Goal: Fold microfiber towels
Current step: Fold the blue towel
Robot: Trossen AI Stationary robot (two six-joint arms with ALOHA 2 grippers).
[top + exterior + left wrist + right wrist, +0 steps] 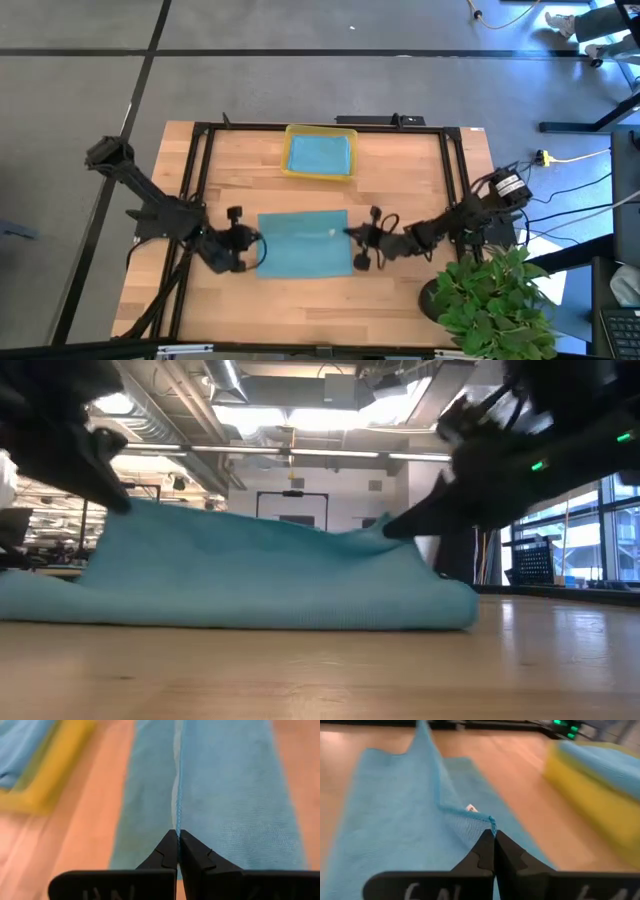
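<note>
A teal-blue microfiber towel (305, 243) lies in the middle of the table, and both grippers are shut on it. My left gripper (258, 243) is at its left end, my right gripper (352, 236) at its right end. In the low view the towel (260, 575) rises from the table to two raised points, with its lower part resting on the wood. A second blue towel (320, 152) lies in the yellow tray (290, 170) at the far side. My left gripper pinches the towel's stitched hem (177, 822) between its two shut fingers, coming slanting down from the table's left. The hem runs straight away from the fingertips, raised above the cloth beside it. My right gripper pinches a hemmed corner (492, 824) of the towel between its two shut fingers, near a small white tag (471, 809), coming nearly level from the table's right. The corner is lifted off the table and the cloth falls away from it to the wood.
The yellow tray stands just beyond the towel at the far middle. A black frame (200, 160) runs around the table top. A potted plant (495, 300) stands at the near right corner. Bare wood lies in front of the towel.
</note>
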